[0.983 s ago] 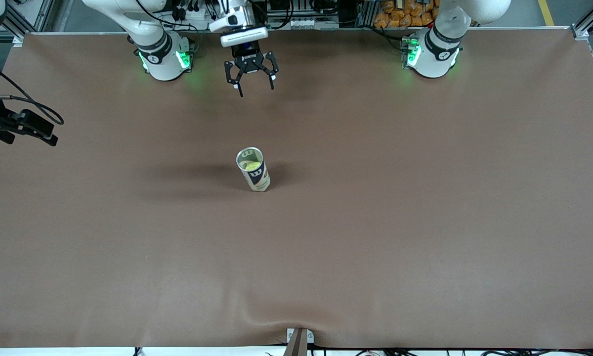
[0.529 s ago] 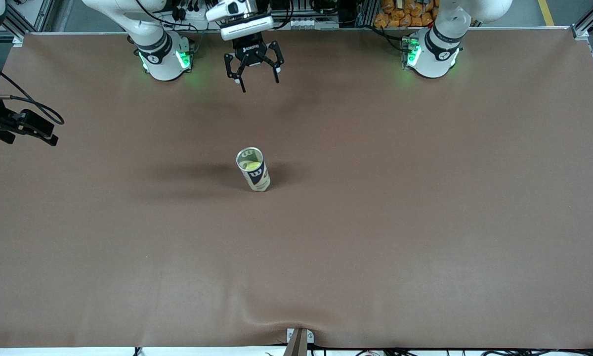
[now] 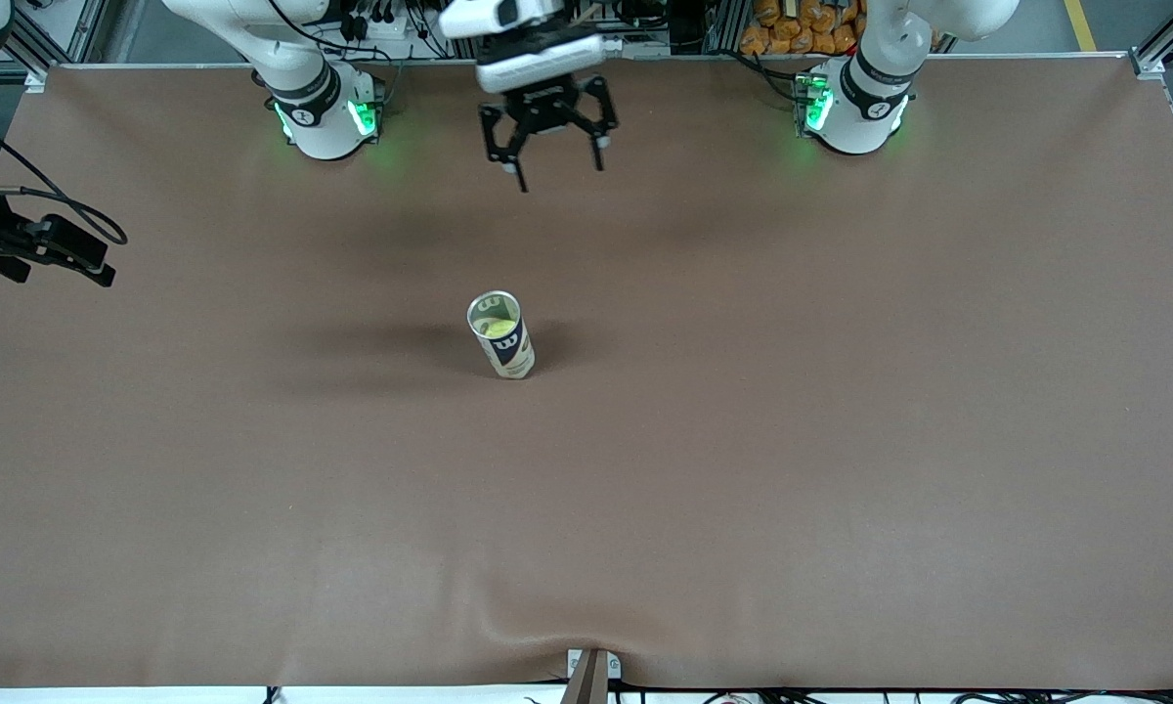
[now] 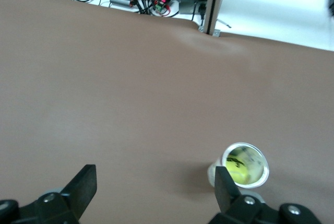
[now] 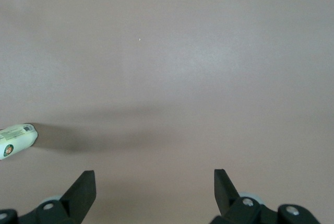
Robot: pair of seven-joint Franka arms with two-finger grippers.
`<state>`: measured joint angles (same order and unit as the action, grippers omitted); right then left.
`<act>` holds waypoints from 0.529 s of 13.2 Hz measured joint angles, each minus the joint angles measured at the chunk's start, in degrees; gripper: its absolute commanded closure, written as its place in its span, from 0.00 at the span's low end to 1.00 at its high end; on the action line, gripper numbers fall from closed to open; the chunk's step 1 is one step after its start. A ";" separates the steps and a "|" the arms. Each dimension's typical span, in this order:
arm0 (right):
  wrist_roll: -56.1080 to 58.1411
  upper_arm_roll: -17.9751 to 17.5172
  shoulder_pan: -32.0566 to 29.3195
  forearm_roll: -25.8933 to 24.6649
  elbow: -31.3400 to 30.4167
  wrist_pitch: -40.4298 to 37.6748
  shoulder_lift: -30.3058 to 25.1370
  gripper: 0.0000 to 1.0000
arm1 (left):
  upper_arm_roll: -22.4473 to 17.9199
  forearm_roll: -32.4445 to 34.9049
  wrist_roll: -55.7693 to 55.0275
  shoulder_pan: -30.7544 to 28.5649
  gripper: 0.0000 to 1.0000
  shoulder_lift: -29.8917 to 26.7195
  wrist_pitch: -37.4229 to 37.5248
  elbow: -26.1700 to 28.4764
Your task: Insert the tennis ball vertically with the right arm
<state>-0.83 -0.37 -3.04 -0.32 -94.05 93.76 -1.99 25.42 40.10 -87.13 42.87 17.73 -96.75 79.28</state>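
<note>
Swung sideways in the last second: left gripper (image 3: 560,174), a black two-finger claw, now hanging over the brown cloth-covered surface (image 3: 841,440) close to the edge where the bases stand, shifted along that edge toward the left arm's end. Spread wide, nothing in it. No change at the upright cylindrical can with the dark-and-cream label (image 3: 501,337), standing about mid-surface, well apart from every edge, with the yellow-green felt tennis ball (image 3: 498,329) sitting inside its open mouth. Reads as insertion done and the left arm clearing off, not approaching. Right gripper waiting high, at the left edge of the front view, likewise wide and empty, the can partly in its view.
</note>
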 measured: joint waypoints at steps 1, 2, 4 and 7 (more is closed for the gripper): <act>0.00 -0.04 0.00 0.00 -0.02 -0.04 -0.05 0.00 | -0.04 -3.54 5.32 -4.14 0.00 -2.07 -0.02 -0.01; 0.00 -0.03 0.00 0.00 -0.06 -0.05 -0.09 0.00 | -0.14 -5.86 7.88 -7.02 0.00 -3.13 -0.05 -0.03; 0.01 -0.02 -0.01 0.00 -0.08 -0.06 -0.16 0.00 | -0.24 -12.91 14.27 -14.27 0.00 -5.06 -0.12 -0.05; 0.01 -0.05 -0.02 0.00 -0.13 -0.08 -0.41 0.00 | -0.49 -23.27 28.36 -27.68 0.00 -7.93 -0.46 -0.09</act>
<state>-0.82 -0.42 -3.05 -0.32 -94.18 93.68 -2.40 24.93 16.83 -58.77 15.19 9.79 -97.22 79.19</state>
